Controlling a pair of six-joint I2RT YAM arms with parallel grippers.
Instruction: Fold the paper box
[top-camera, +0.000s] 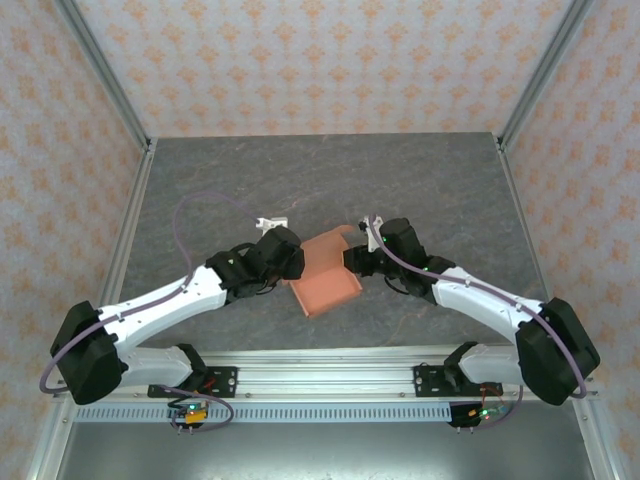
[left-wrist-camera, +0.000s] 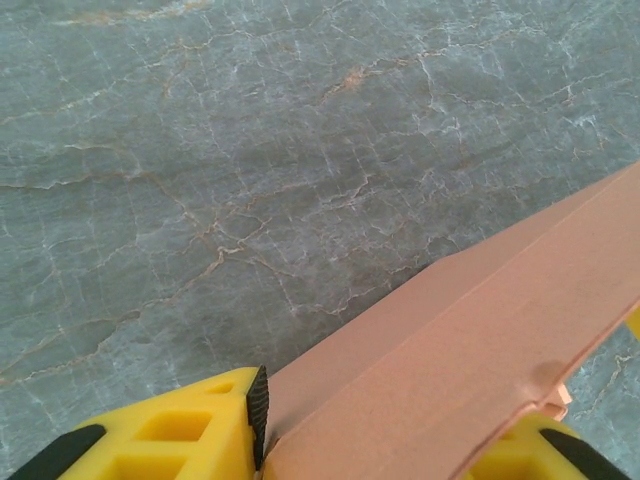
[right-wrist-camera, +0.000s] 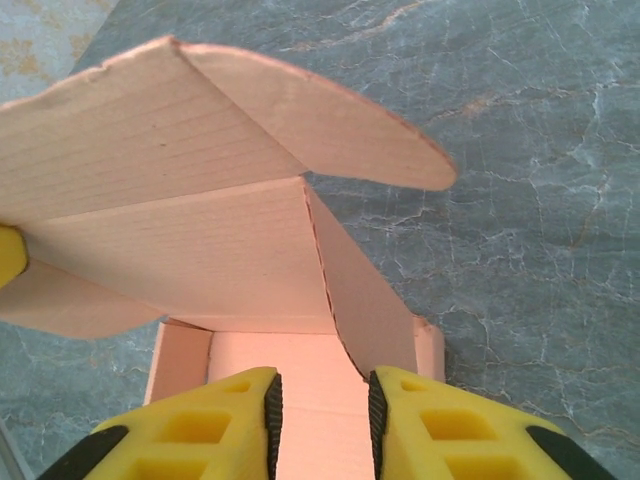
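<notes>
The paper box (top-camera: 325, 278) is a salmon-orange card tray lying mid-table between both arms, with its lid (right-wrist-camera: 160, 150) standing up. My left gripper (top-camera: 293, 265) is at the box's left side. In the left wrist view the box (left-wrist-camera: 470, 340) spans the space between the yellow fingers (left-wrist-camera: 200, 430), and the left pad presses against its edge, but this gripper (left-wrist-camera: 395, 420) is still part open. My right gripper (top-camera: 352, 260) is at the right side. Its jaws (right-wrist-camera: 322, 420) stand narrowly open over the tray's inside (right-wrist-camera: 300, 365), and a side flap (right-wrist-camera: 365, 300) reaches down to the right pad.
The grey marbled table (top-camera: 400, 180) stretches behind and beside the box. Patterned walls with metal posts (top-camera: 105, 80) close in the left, right and far sides. The arms' mounting rail (top-camera: 330, 380) runs along the near edge.
</notes>
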